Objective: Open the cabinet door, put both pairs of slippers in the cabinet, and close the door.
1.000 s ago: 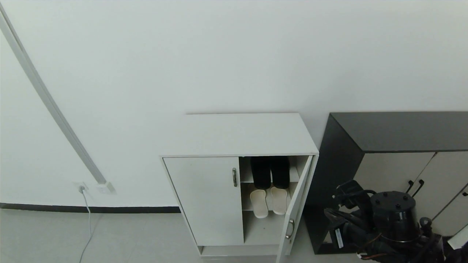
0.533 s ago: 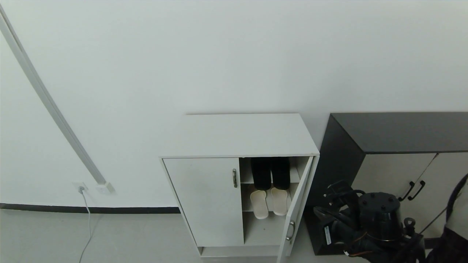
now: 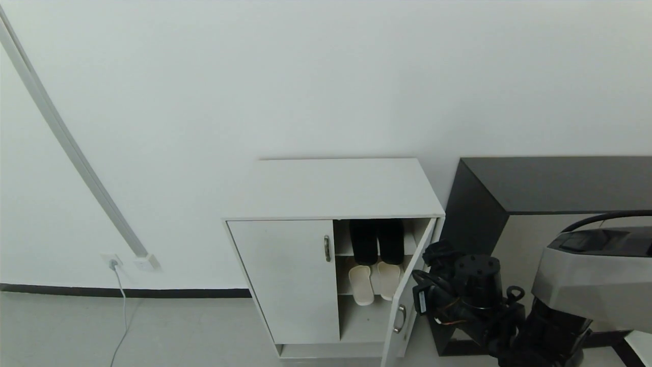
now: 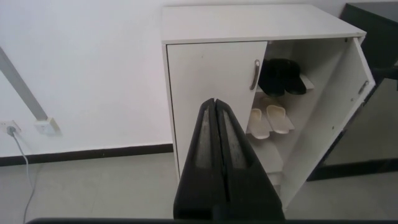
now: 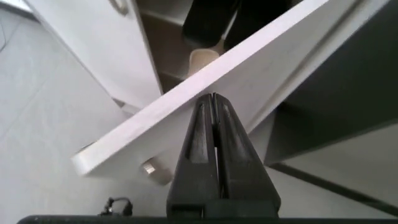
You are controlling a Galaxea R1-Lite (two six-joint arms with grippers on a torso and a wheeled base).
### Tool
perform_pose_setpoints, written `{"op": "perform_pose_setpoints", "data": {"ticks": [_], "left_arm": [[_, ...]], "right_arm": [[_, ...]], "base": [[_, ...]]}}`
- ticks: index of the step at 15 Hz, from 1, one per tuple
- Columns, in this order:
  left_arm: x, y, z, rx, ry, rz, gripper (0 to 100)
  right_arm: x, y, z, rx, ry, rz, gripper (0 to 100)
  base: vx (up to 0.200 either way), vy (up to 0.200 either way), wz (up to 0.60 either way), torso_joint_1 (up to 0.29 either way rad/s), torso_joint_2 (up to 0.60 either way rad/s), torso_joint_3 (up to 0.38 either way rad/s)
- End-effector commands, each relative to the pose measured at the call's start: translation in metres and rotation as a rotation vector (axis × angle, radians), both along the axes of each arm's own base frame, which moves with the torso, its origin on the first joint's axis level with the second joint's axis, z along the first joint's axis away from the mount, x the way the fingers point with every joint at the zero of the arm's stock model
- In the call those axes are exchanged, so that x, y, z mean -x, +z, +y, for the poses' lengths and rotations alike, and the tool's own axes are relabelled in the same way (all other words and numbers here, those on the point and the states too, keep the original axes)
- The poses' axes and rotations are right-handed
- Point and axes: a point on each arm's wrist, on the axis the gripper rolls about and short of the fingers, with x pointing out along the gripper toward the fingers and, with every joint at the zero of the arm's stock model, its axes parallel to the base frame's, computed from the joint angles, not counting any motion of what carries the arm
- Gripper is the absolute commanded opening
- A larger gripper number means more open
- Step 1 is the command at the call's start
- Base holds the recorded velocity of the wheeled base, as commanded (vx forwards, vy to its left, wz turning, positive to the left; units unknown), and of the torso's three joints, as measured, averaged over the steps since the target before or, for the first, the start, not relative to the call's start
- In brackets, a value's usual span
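Inside the cabinet point(image 3: 336, 188) the black slippers point(image 3: 377, 240) lie above the white slippers point(image 3: 375, 281), lengthwise front-to-back, far ends hidden; left gripper point(image 4: 215, 107) and right gripper point(image 5: 213, 102), the latter at the open door point(image 4: 323, 121), are each closed.

A white cabinet point(image 3: 336, 188) stands on the grey floor point(image 3: 193, 331) against the far wall, with a dark cabinet point(image 3: 555, 183) on the floor just to its right and a pale cable point(image 3: 122, 321) trailing across the floor well to its left. In the white cabinet's open right half, the upper shelf point(image 3: 411, 250) carries a pair of black slippers point(image 3: 364, 240) side by side. The middle shelf point(image 3: 342, 290) below carries a pair of cream slippers point(image 3: 361, 284), also side by side, their near ends at the shelf's front edge.
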Motion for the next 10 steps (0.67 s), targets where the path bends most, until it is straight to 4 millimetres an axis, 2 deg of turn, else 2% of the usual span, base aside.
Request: {"op": "perform_pose_setpoints", "data": {"ticks": [1, 4, 10], "left_arm": [[0.0, 0.0, 0.0, 0.0, 0.0, 0.002, 0], [0.0, 0.0, 0.0, 0.0, 0.0, 0.002, 0], [0.0, 0.0, 0.0, 0.0, 0.0, 0.002, 0]], "right_arm": [[-0.017, -0.013, 0.004, 0.0, -0.019, -0.001, 0], [-0.046, -0.013, 0.009, -0.035, -0.049, -0.057, 0], [-0.09, -0.015, 0.017, -0.038, -0.087, -0.062, 0]], "base": [[0.0, 0.0, 0.0, 0.0, 0.0, 0.0], [0.0, 0.0, 0.0, 0.0, 0.0, 0.0], [0.0, 0.0, 0.0, 0.0, 0.0, 0.0]]}}
